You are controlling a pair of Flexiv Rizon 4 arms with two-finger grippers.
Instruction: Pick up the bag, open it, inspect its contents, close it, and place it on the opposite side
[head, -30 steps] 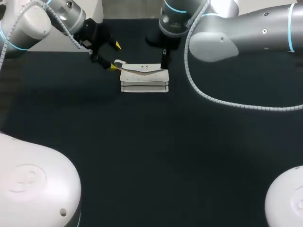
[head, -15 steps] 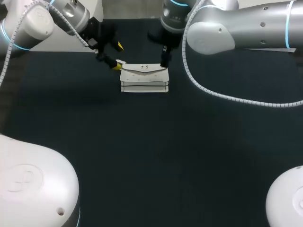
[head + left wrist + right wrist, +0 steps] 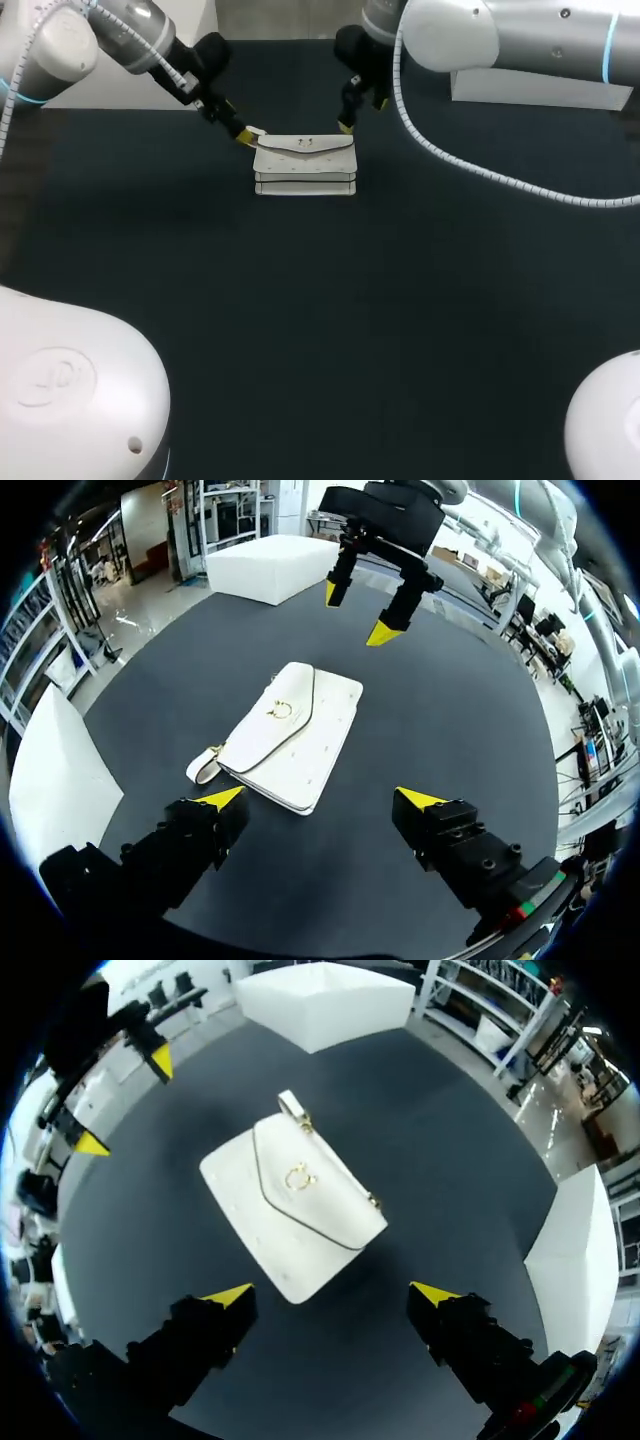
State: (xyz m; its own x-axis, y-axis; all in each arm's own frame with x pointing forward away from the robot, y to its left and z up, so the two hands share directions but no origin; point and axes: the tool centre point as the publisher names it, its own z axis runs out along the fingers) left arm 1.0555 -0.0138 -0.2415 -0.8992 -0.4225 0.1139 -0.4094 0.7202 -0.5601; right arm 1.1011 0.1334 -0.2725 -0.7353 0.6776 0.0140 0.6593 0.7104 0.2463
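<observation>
Item: one white bag (image 3: 305,165), a flat envelope-style handbag. It lies on the dark bench (image 3: 300,320) toward the far middle, its flap down and closed over the front. A gold ring clasp (image 3: 281,710) sits at the centre of the flap, and a small strap tab (image 3: 203,768) juts from one end. The bag rests flat, held by neither arm. Left gripper (image 3: 232,120): it comes in from the far left corner and sits at the tab end of the bag. Its fingers are spread wide with nothing between them. In the left wrist view the bag (image 3: 290,735) lies ahead of those fingers (image 3: 322,800), on the bench and apart from both yellow tips. Right gripper (image 3: 360,113): it hangs above the opposite far corner of the bag, fingers likewise wide apart and empty. In the right wrist view the bag (image 3: 295,1195) lies ahead of its own fingers (image 3: 332,1293) and apart from them. The left gripper (image 3: 125,1102) shows beyond the bag. The bag sits between the two grippers.
</observation>
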